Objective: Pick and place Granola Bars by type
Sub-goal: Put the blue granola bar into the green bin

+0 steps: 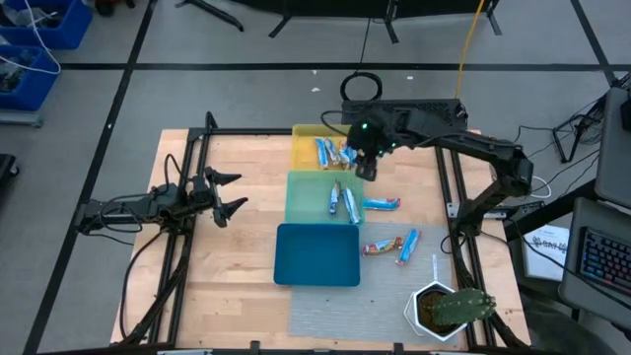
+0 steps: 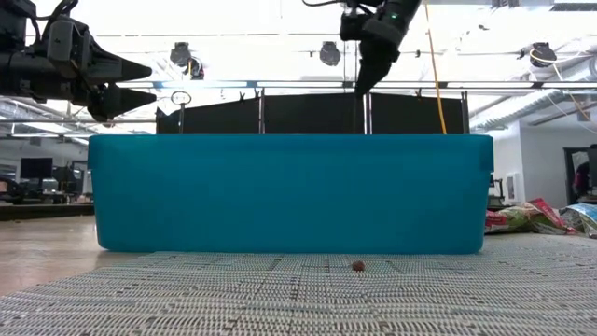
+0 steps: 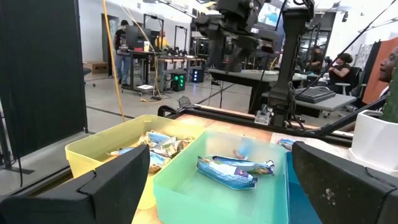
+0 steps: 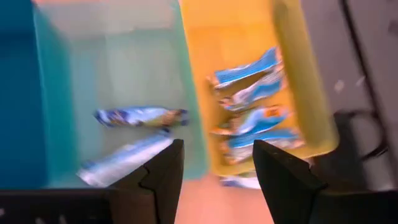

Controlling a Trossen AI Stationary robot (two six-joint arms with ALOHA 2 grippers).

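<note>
Three trays stand in a row in the middle of the table: yellow (image 1: 304, 148) farthest, green (image 1: 304, 197) in the middle, blue (image 1: 317, 254) nearest. Several Granola Bars (image 4: 252, 106) lie in the yellow tray and two (image 4: 140, 116) in the green one. Four more rest flat on the table right of the trays (image 1: 383, 204) (image 1: 379, 248) (image 1: 408, 245). My right gripper (image 4: 214, 171) hangs open and empty high above the border of the yellow and green trays (image 1: 365, 168), pointing slantwise down. My left gripper (image 1: 232, 192) waits open at the table's left, level.
A white pot with a green plant (image 1: 449, 308) stands at the near right corner on a grey mat (image 1: 345, 318). Dark frame rails (image 1: 455, 197) run along the table's left and right sides. In the low view the blue tray's wall (image 2: 289, 191) hides the other trays.
</note>
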